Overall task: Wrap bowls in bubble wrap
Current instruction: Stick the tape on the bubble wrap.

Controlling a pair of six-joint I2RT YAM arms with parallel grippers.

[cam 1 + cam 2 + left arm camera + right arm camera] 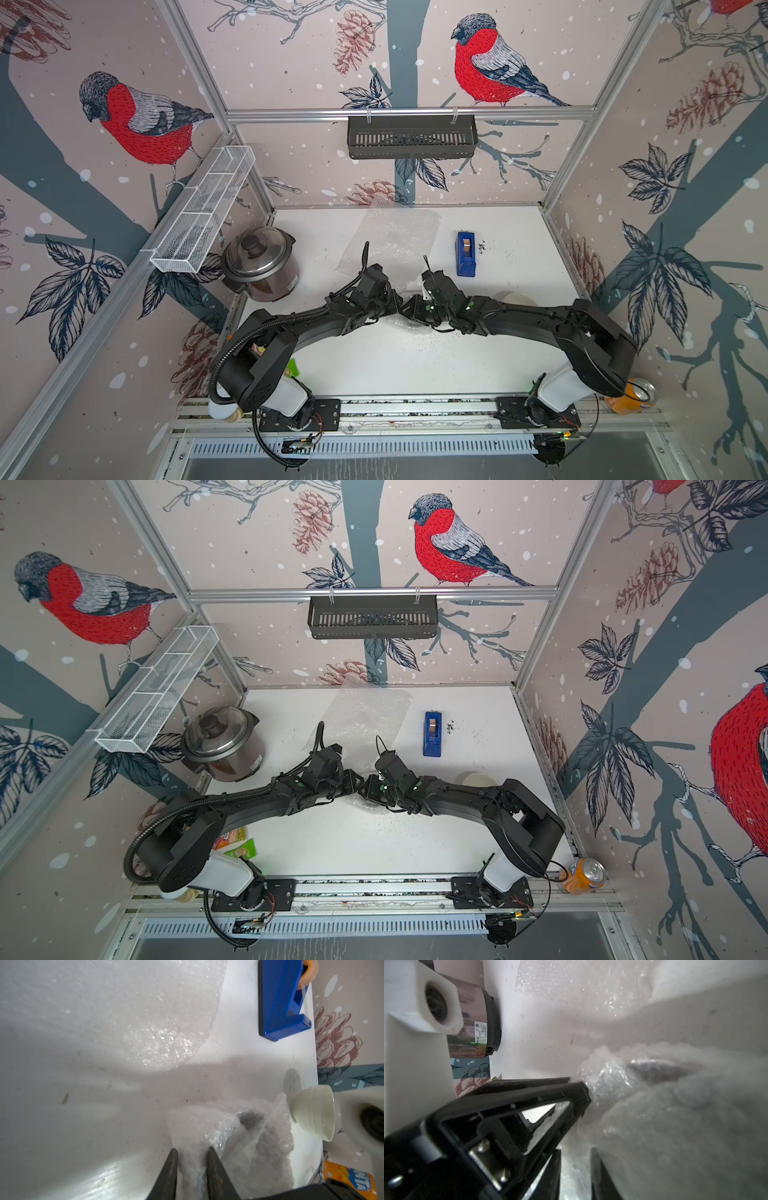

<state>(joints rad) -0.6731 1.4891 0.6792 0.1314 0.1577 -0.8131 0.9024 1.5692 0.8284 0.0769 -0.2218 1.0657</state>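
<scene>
A crumpled bundle of bubble wrap (239,1147) lies mid-table, with a lilac bowl (662,1068) showing dimly through it. Both grippers meet over this bundle in both top views. My left gripper (192,1150) is closing on a fold of the wrap at the bundle's edge. My right gripper (576,1150) stands slightly open, with wrap lying loosely between its fingers. A cream-white bowl (313,1113) sits bare on the table just right of the bundle, partly hidden behind my right arm in a top view (515,298). A second flat bubble wrap sheet (395,237) lies at the back.
A blue tape dispenser (466,253) stands right of the flat sheet. The steel lidded cooker (259,264) is at the back left. An orange soda can (582,875) lies at the front right corner. Snack packets (237,841) sit by the left arm's base.
</scene>
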